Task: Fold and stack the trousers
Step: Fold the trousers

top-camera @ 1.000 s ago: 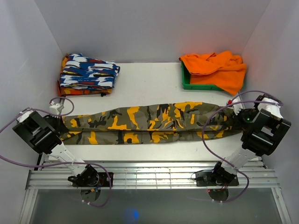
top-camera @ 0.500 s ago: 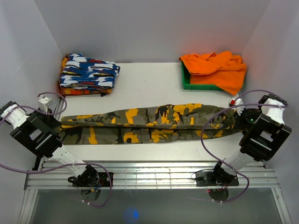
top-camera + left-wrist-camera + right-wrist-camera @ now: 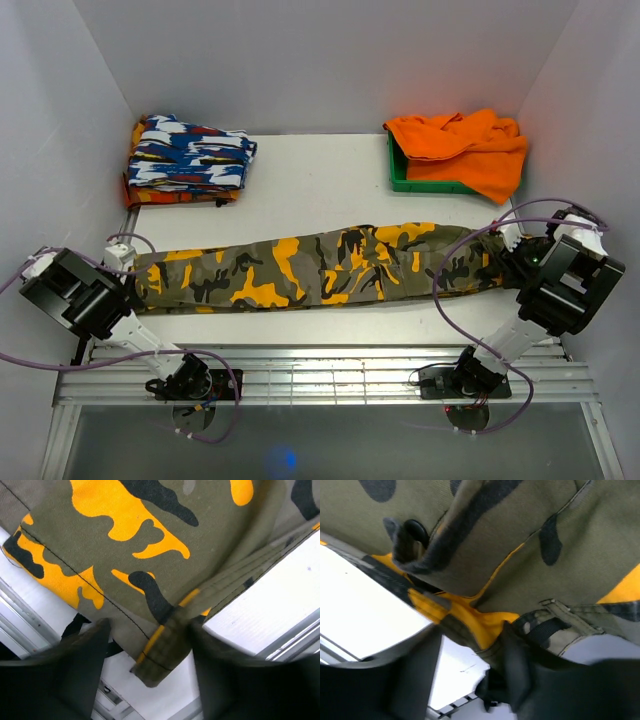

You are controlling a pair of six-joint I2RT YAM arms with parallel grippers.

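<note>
- The long camouflage-print cloth trousers (image 3: 310, 268) lie flat across the near half of the white table (image 3: 320, 190), hem to the left and waist to the right. They are drawn out lengthwise, in my judgement to square them for folding.
- The left gripper (image 3: 126, 266) sits at the hem end and the right gripper (image 3: 506, 250) at the waist end, so the pair spans the garment.
- The wrist views show the jaws. The left stand apart with the hem corner loose between them. The right stand apart with the waistband's edge between them.
- Only the overhead view shows the folded blue-white-red patterned garment (image 3: 188, 155) at far left — the likely stacking spot — and the plain orange cloth (image 3: 465, 145) at far right.
</note>
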